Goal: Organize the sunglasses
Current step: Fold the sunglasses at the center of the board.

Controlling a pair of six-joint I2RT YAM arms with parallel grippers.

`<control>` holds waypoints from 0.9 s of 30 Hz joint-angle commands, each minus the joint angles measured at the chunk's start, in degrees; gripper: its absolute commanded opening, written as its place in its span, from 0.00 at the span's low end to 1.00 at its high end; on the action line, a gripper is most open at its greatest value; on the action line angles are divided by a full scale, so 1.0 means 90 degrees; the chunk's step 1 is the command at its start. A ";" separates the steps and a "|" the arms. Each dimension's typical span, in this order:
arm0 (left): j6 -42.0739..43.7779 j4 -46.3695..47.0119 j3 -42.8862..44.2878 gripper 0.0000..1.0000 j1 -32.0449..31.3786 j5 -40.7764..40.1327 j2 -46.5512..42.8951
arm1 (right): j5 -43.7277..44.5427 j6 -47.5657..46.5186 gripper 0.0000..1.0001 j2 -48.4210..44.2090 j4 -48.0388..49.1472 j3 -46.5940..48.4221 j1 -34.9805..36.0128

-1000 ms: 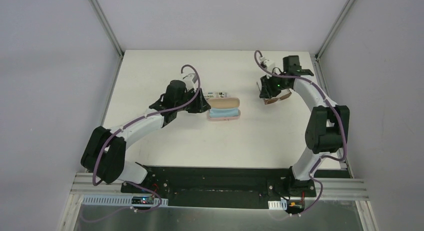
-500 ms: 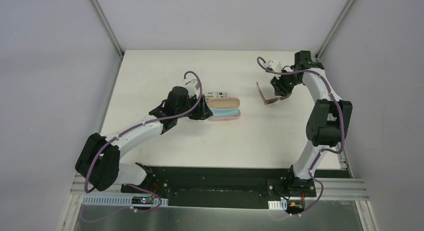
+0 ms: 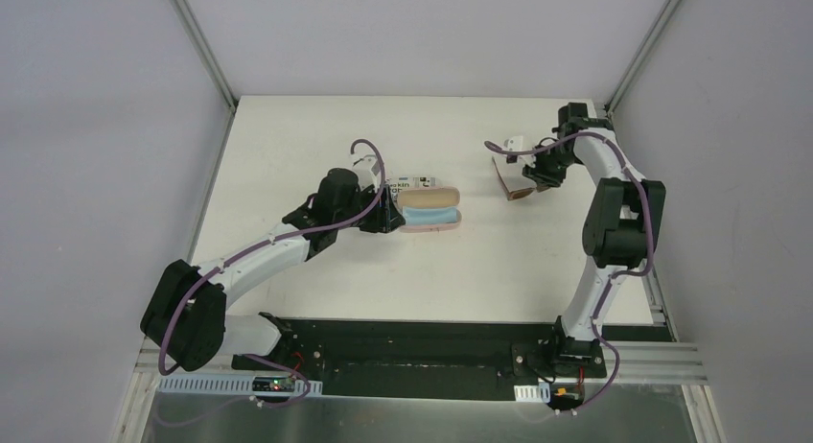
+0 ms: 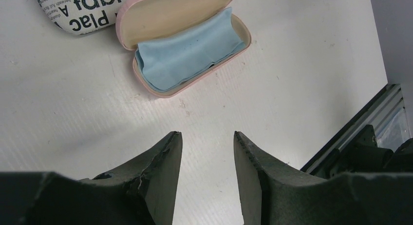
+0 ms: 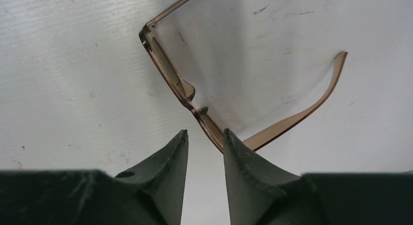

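Observation:
The brown-framed sunglasses [image 3: 508, 179] lie on the white table at the back right with their arms unfolded. In the right wrist view the sunglasses [image 5: 170, 71] sit just beyond my fingertips. My right gripper [image 3: 539, 174] [image 5: 204, 134] is open, nothing sits between the jaws, and the frame's near corner passes just past the right fingertip [image 5: 228, 136]. My left gripper [image 3: 388, 214] [image 4: 207, 135] is open and empty, just left of the open pink case [image 3: 429, 228] [image 4: 163, 93]. The pale lilac pair is out of view.
A light blue cloth [image 4: 187, 54] lies inside the pink case. A black-and-white lettered case [image 3: 414, 183] [image 4: 83, 10] lies just behind it, touching it. The table's front edge and black base rail [image 4: 360, 137] show at the right of the left wrist view.
My right gripper has moved to the right over the brown sunglasses; the glasses still lie with arms spread. My left gripper has shifted slightly toward the front of the table.

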 commanded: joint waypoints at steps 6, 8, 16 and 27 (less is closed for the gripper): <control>0.0113 -0.0080 0.0015 0.44 -0.0058 -0.0034 -0.0148 | 0.0250 -0.0416 0.29 0.0352 0.0286 -0.0131 0.0061; 0.0102 -0.0099 0.0019 0.44 -0.0060 -0.0035 -0.0153 | 0.0240 -0.0402 0.28 0.0402 0.0280 -0.0137 0.0071; 0.0044 -0.0096 -0.0046 0.44 -0.0059 -0.0074 -0.0170 | 0.0255 -0.0295 0.08 0.0602 0.0217 -0.0104 0.0126; 0.0025 -0.0050 0.0073 0.44 -0.0057 -0.0158 -0.0124 | -0.0517 -0.0138 0.00 -0.0771 -0.0492 -0.0819 0.0222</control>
